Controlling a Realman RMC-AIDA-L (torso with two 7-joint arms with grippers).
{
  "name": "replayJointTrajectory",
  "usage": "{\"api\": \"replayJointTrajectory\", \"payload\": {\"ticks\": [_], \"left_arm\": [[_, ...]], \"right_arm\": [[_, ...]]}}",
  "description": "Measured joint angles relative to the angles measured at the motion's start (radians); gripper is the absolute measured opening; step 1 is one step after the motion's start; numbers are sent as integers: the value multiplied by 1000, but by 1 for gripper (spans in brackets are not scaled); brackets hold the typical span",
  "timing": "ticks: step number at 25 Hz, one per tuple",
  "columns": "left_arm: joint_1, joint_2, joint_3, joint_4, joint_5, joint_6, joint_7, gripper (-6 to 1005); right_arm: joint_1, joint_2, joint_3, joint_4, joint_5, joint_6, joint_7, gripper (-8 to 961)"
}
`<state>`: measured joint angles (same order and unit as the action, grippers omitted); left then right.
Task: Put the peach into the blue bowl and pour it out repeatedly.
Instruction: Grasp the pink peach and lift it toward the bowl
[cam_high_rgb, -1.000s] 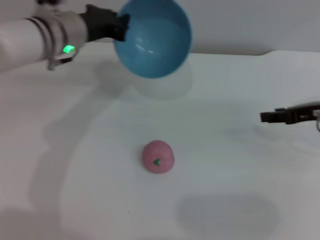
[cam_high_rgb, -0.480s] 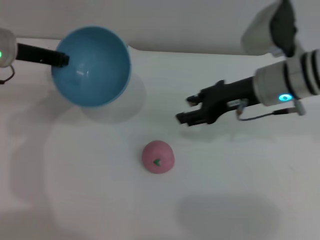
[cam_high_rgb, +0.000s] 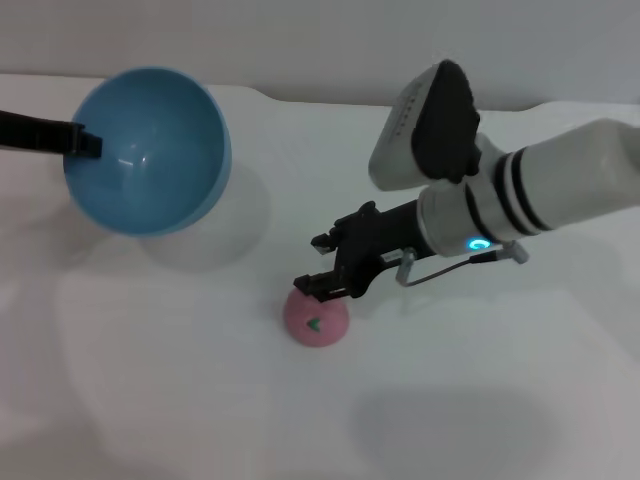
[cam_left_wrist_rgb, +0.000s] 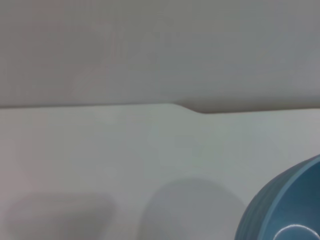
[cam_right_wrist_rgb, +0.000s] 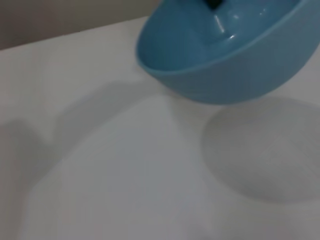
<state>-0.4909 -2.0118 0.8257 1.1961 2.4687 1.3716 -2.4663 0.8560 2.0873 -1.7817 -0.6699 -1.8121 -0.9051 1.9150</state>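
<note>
Peach (cam_high_rgb: 316, 319) sits on the white counter (cam_high_rgb: 200, 400), near centre, well apart from the bowl. Right hand (cam_high_rgb: 322, 265) is just above and slightly to the right of it, arm reaching in from the right, fingers pointing left and down toward the fruit. Upper finger sits farther back, lower finger tip close over the peach's top edge; a clear gap shows between them, so the hand reads as parted and holding nothing. Whether the lower tip touches the fruit I cannot tell.

Key relation: the peach lies directly below and a little nearer than the right hand's tips. A short drop would likely bring the fingers around it. The fruit is round, so there is no long axis to line up with (any approach angle should serve). Right arm is much the nearer; left is busy with the bowl.

Blue bowl (cam_high_rgb: 147, 150) is at far left, lifted off the counter and tipped so its opening faces the camera, empty inside, shadow cast on the counter below it. Left hand (cam_high_rgb: 82, 141) grips its left rim, closed on it. The right wrist view shows the bowl tilted over its shadow.

Peach: small, round, matte pink, tiny dark green stem mark facing near. Much smaller than the bowl. Probably light and apt to roll if nudged.
</note>
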Motion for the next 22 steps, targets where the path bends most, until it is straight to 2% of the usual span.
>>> {"api": "replayJointTrajectory", "payload": {"ticks": [7,16,22], "left_arm": [[-1,-23,5,1,1,5,10,-1],[-6,-36,5,2,-3,-22,11,-1],[-10,-40,6,2,-7,-49,4,-2]], "right_arm": [[-19,2,-158,5,60,116,7,592],[-96,0,-169,11,106,133,12,588],[-104,0,-178,21,111,147,12,585]]}}
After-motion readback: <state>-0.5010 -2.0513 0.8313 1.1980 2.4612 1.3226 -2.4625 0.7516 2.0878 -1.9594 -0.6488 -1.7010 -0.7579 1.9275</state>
